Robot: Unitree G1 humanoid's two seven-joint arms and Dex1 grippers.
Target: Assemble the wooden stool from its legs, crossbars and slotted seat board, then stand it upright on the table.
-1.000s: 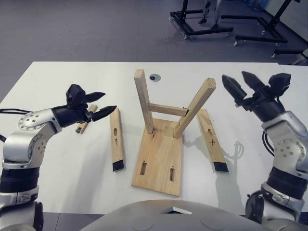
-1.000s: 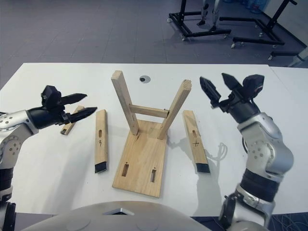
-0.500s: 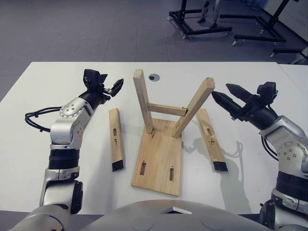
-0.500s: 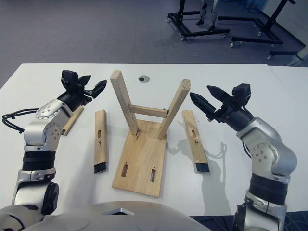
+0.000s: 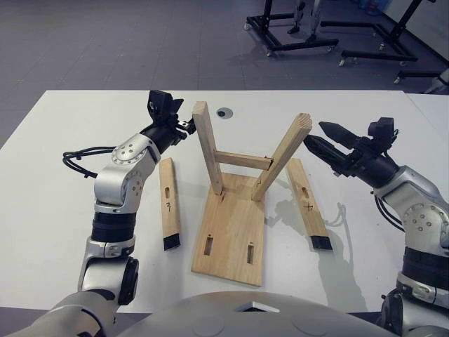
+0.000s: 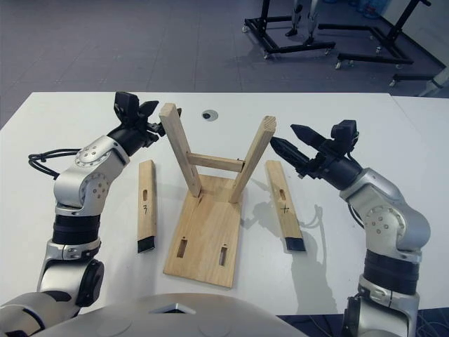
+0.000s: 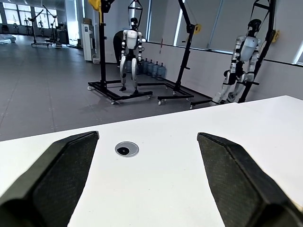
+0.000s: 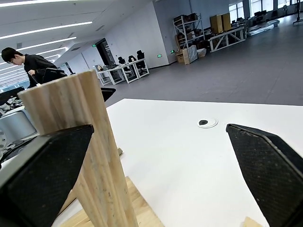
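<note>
On table [image 5: 365,112], found left pincer [image 5: 184,128] spread just beside left leg [image 5: 209,147], right pincer [image 5: 315,132] spread just beside right leg [image 5: 284,158]. Saw seat [image 5: 231,239] lower, between them. Feared knocking a leg from its slot, or loosening crossbar [image 5: 243,160], by uneven push.

Both head eyes look down and forward over the worktop [image 5: 42,210]; each wrist camera sits low, close, facing along it, sharing the round grommet [image 7: 127,149].
</note>
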